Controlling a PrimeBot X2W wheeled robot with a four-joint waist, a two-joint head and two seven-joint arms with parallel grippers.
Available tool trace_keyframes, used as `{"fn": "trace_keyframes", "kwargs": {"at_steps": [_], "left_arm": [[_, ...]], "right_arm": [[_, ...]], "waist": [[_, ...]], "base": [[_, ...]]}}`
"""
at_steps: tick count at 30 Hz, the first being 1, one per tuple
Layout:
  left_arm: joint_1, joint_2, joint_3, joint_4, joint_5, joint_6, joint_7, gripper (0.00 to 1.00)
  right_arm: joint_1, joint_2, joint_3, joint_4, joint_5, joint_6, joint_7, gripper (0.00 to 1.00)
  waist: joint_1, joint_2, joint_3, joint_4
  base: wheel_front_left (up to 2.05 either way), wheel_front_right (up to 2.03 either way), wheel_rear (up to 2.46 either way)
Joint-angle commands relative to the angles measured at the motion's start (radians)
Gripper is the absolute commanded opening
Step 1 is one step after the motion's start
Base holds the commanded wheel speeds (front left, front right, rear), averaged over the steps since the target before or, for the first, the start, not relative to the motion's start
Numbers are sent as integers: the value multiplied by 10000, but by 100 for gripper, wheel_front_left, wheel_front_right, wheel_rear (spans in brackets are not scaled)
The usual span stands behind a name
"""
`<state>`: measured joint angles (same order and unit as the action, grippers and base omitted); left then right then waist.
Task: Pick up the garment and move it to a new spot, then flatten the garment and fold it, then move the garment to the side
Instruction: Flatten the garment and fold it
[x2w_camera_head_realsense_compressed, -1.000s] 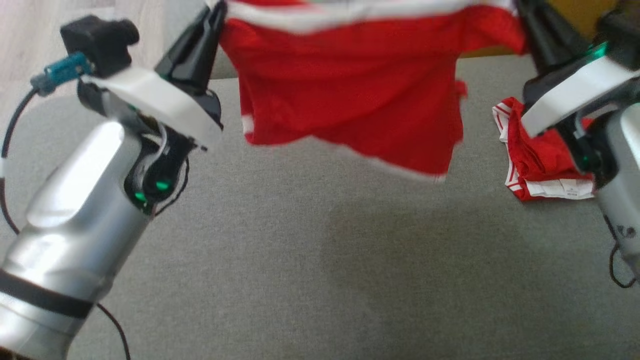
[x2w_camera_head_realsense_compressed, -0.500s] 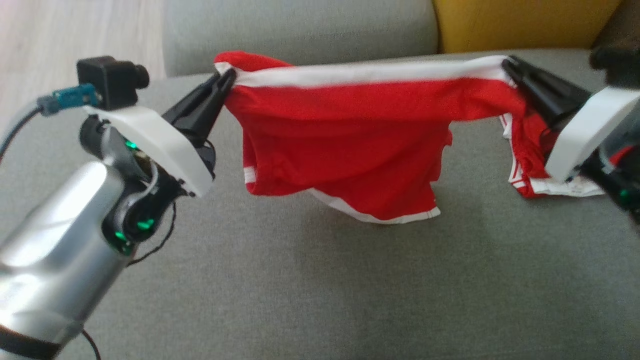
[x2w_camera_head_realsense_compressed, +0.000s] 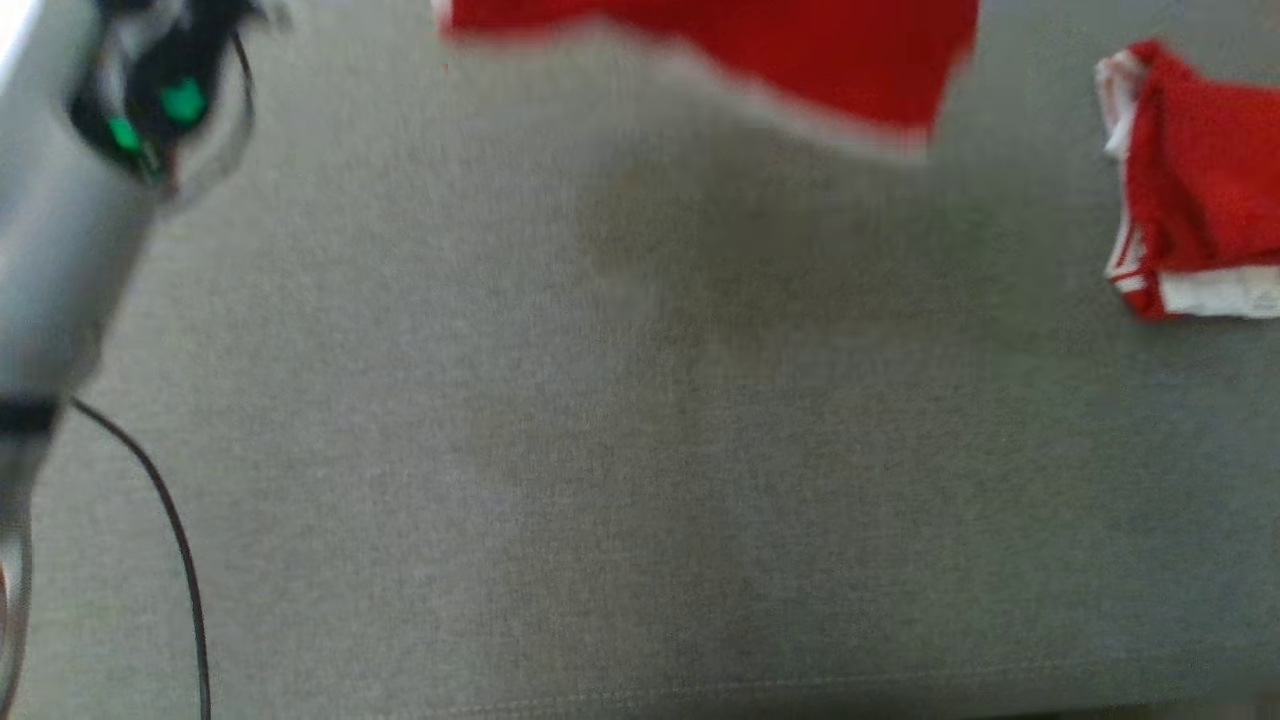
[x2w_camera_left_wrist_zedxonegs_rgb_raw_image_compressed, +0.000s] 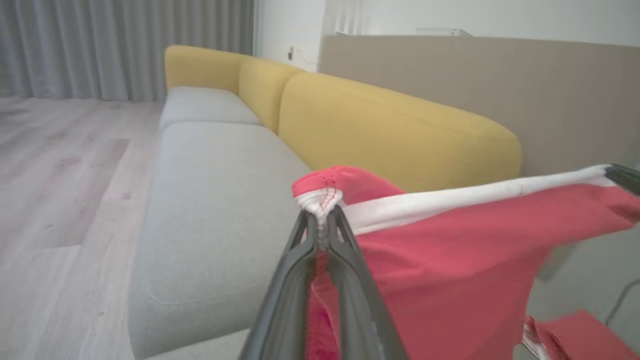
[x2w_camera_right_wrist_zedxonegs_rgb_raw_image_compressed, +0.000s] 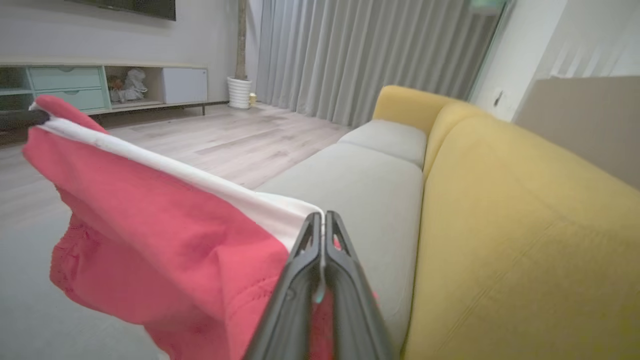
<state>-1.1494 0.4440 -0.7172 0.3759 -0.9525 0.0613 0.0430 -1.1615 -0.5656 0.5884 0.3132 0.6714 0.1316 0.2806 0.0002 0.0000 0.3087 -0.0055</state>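
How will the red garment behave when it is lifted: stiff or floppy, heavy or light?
Probably floppy: the red garment sags in folds below its white waistband, stretched between the left pincer and right pincer. Likely light, since two small pinches carry it.

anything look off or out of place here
Nothing damaged or spilled. The red fabric garment with a white waistband hangs stretched between the left hand and right hand, each shut on a waistband end. Its lower hem sags unevenly, lower on the robot's right. A folded red garment lies on the grey sofa seat.
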Motion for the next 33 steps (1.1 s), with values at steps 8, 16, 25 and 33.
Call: {"fn": "trace_keyframes", "kwargs": {"at_steps": [8,16,25,33], "left_arm": [[-1922,-464,774,2090,741,-552,-2172,0],[-671,-1203,-97,3918,1502,-1475,-2975,0],[1278,-1307,-1307,4784,1739,-1887,-3020,0],[2209,-995,-2349,4771,1822,-1916,-3032,0]], "right_arm": [[-1659,1168,675,2247,-1729,-9,-2963,0],[-307,1905,2225,4491,-1468,-9,-4088,0],[829,1418,4586,4659,129,-9,-3345,0],[1192,402,6311,4164,1155,-9,-2668,0]], "waist": [[-2,0,1464,228],[-2,0,1592,547],[-2,0,856,789],[-2,0,227,821]], "base": [[0,0,0],[0,0,0],[0,0,0],[0,0,0]]}}
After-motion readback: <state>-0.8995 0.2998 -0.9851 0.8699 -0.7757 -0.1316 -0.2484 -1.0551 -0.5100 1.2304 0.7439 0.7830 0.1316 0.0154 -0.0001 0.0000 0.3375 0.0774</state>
